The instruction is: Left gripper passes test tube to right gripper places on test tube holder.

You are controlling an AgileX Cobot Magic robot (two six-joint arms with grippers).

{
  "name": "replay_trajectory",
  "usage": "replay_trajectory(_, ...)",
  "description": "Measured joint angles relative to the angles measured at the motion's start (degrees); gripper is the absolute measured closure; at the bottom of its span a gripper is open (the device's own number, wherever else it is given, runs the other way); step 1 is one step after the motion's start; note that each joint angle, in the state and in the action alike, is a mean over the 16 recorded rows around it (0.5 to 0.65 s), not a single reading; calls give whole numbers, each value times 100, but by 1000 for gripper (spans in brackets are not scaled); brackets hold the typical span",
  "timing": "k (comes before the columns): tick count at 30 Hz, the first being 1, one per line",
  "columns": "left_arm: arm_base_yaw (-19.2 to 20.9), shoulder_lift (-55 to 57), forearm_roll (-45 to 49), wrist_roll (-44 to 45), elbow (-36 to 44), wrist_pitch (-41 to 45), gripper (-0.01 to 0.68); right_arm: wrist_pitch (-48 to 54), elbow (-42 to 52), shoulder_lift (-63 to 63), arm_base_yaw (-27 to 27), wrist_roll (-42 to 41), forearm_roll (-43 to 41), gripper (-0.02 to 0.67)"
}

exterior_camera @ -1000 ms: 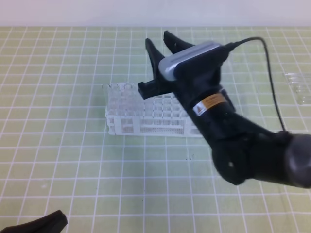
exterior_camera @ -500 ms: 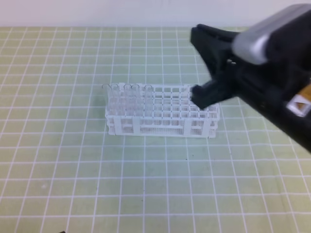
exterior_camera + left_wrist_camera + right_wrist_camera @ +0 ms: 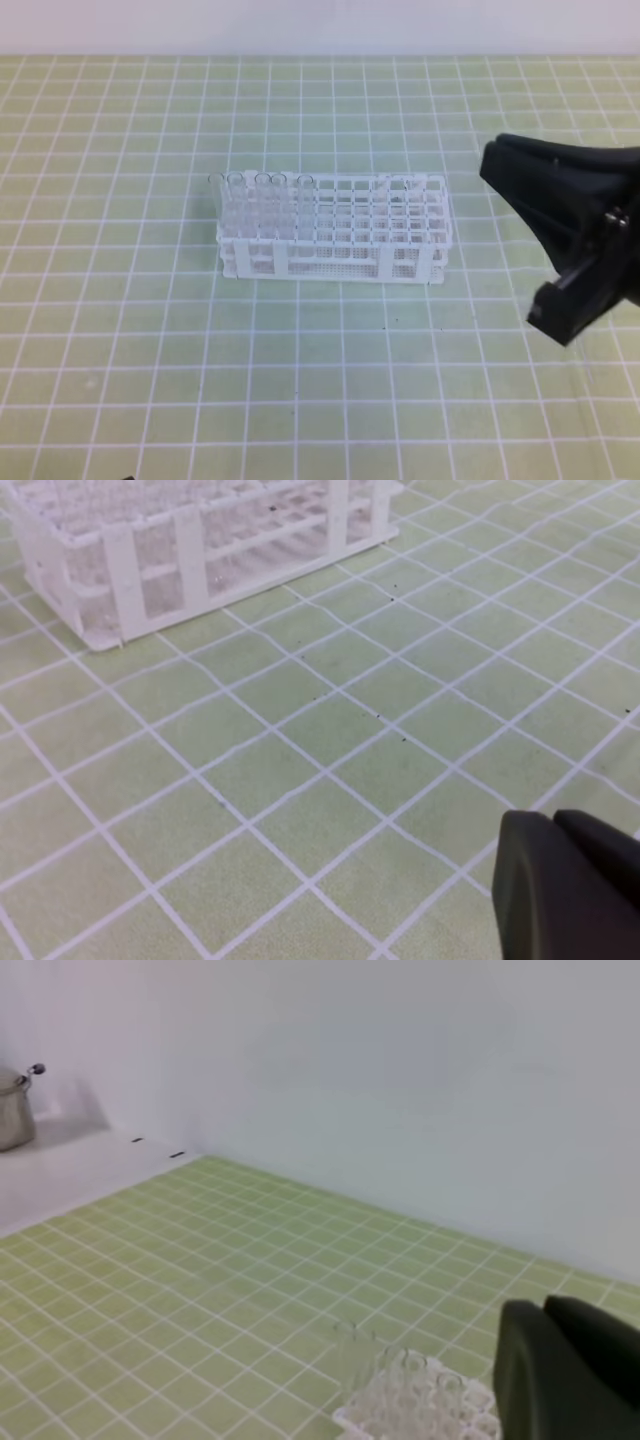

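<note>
Exterior high view: clear test tubes stand upright in the left end of the white test tube holder, which sits mid-mat on the green gridded mat; another tube seems to stand near its right end, though the blur makes that unsure. The right gripper, right of the holder and apart from it, is clenched and holds nothing. The left gripper, seen in its wrist view, is closed and empty, near the mat.

A white rack stands on the green grid mat, clear tubes upright at its left end. Right gripper is well apart at right.
</note>
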Motion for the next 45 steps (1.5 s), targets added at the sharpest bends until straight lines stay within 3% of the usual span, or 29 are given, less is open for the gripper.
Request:
replay_trajectory(11, -2, 14, 1, -1, 45, -25, 673, -311, 1362, -1043, -320, 5, 119, 662)
replay_trajectory(20, -1, 10, 1, -1, 30, -20, 673, 364, 2966, -3106, -1820, 12, 402, 663)
replay_trajectory(25, -1, 12, 1, -1, 38, -25, 673, 1274, 3454, -4230, -2744, 9, 497, 663)
replay_trajectory(29, -2, 14, 1, -1, 45, -30, 673, 1837, 3641, -4795, -3188, 4, 470, 664)
replay_trajectory(45, -1, 9, 1, -1, 30, -25, 673, 2175, 3953, -5183, -3435, -2, 220, 664)
